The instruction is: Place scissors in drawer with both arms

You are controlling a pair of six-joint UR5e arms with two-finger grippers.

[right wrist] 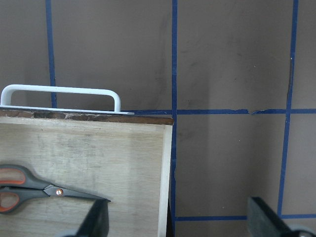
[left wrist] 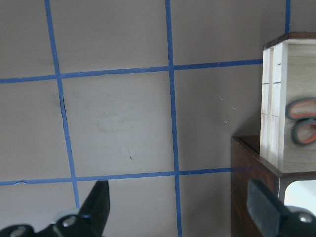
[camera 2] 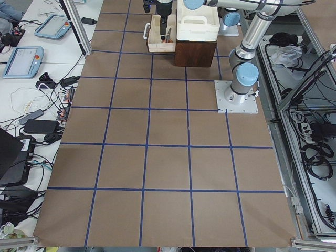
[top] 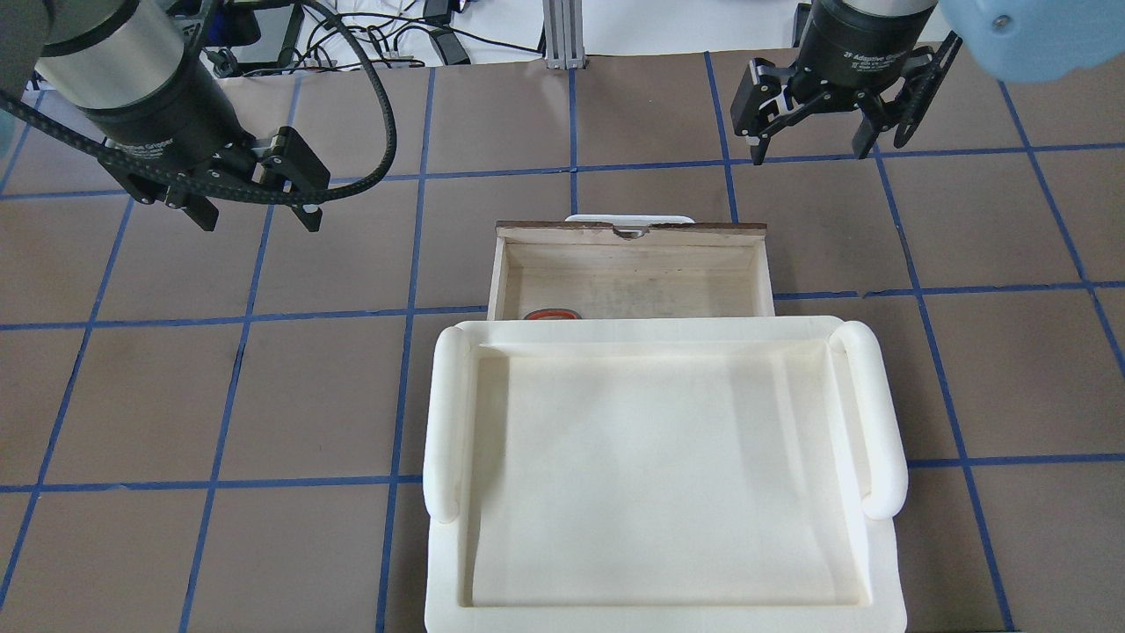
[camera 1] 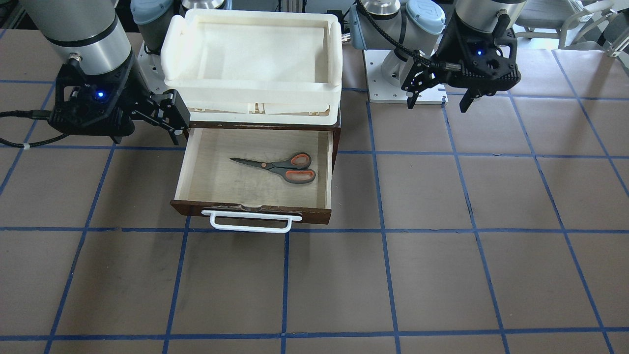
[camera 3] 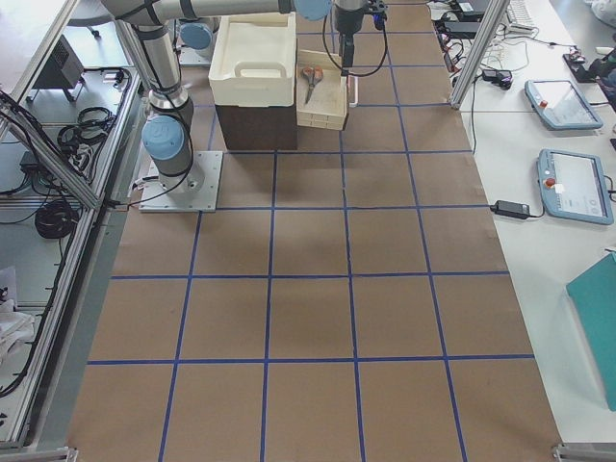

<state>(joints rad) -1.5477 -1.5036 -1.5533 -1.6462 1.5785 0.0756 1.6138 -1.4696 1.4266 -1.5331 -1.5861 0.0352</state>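
Note:
The scissors [camera 1: 280, 167] lie flat on the pale floor of the open drawer [camera 1: 250, 210], with the handles toward my left side. In the overhead view only an orange-red handle loop [top: 552, 314] shows past the tray. They also show in the left wrist view [left wrist: 301, 121] and the right wrist view [right wrist: 44, 190]. The drawer's white bar handle [camera 1: 250, 222] faces away from me. My left gripper [camera 1: 437, 101] [top: 259, 215] is open and empty above the table, well to the drawer's side. My right gripper [camera 1: 147, 137] [top: 813, 154] is open and empty beside the drawer's other side.
A cream-white plastic tray [camera 1: 250, 93] [top: 448, 413] sits on the dark brown cabinet [camera 3: 255, 125] that holds the drawer. The left arm's base plate [camera 1: 405, 93] is bolted to the table. Brown table with a blue tape grid [camera 1: 383, 231]. Tablets [camera 3: 568, 183] lie on a side table.

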